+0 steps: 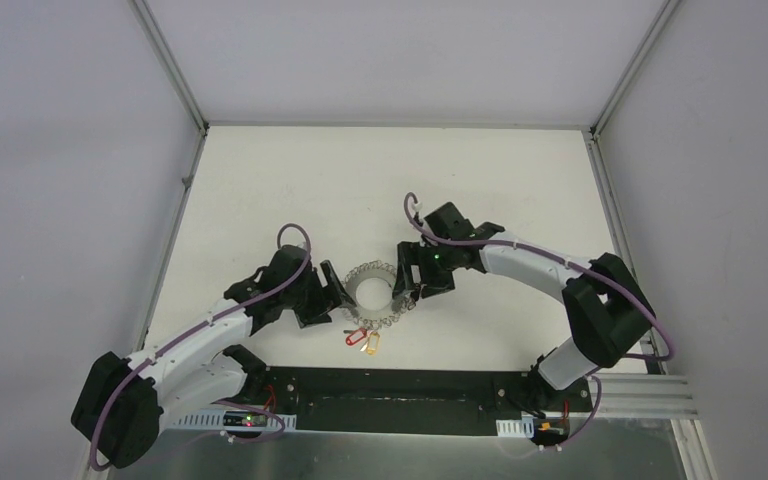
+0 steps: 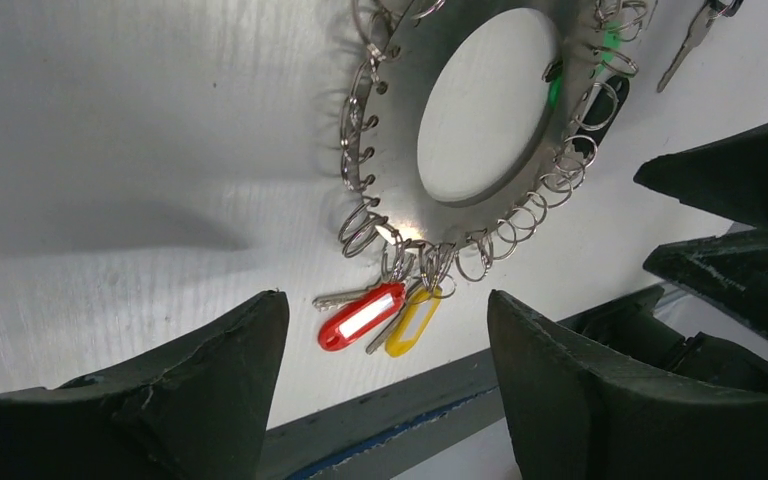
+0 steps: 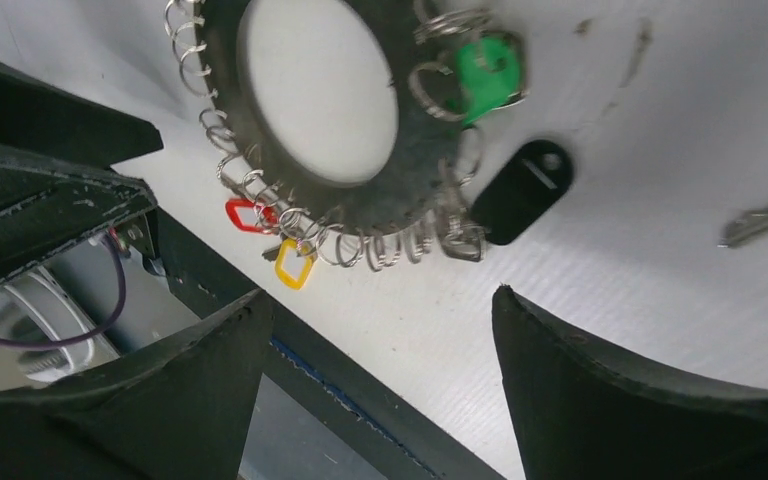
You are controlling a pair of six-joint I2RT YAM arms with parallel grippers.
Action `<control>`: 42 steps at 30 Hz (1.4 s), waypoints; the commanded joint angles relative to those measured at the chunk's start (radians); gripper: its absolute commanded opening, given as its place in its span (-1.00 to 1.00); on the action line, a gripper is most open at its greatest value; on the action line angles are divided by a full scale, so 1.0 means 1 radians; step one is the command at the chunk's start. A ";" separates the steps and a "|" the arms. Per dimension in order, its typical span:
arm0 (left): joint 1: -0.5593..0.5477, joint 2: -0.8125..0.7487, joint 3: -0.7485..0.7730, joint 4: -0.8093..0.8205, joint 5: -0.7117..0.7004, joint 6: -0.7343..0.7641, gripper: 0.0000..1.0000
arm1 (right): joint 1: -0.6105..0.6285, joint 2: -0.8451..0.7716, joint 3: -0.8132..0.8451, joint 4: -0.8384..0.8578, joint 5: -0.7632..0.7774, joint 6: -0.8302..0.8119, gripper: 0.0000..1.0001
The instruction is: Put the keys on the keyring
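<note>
The keyring [image 1: 360, 276] is a flat grey disc lined with wire loops, lying mid-table between both grippers. In the right wrist view a green-tagged key [image 3: 485, 75] rests on the keyring [image 3: 415, 170] among its loops. A black tag [image 3: 520, 190] lies just outside the rim, touching the loops. A loose silver key blade [image 3: 765, 220] lies apart to the right. My left gripper [image 1: 338, 295] is open at the ring's left edge and holds nothing. My right gripper [image 1: 402, 292] is open at its right edge, also holding nothing. Both stand open in their wrist views, left gripper [image 2: 385, 305] and right gripper [image 3: 382, 298].
A red-tagged key [image 2: 360, 317] and a yellow-tagged key [image 2: 413, 322] hang off the keyring's [image 2: 395, 110] near loops. Just in front of them runs the dark base plate [image 1: 390, 385] at the table's near edge. Metal frame posts [image 1: 175, 70] border the white table.
</note>
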 commanded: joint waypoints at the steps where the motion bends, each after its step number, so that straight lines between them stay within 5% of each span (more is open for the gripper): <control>1: 0.010 -0.075 -0.049 -0.036 -0.002 -0.071 0.42 | 0.099 -0.009 0.079 -0.001 0.068 -0.003 0.64; 12: 0.010 -0.150 -0.111 -0.038 -0.002 -0.136 0.17 | 0.233 0.094 0.179 0.028 0.002 -0.022 0.42; 21: 0.010 -0.089 -0.042 -0.019 0.051 -0.054 -0.33 | 0.245 0.146 0.199 0.074 -0.054 0.007 0.25; 42: -0.018 0.133 0.001 0.165 0.108 -0.039 -0.50 | 0.200 0.062 0.148 0.034 -0.019 -0.033 0.24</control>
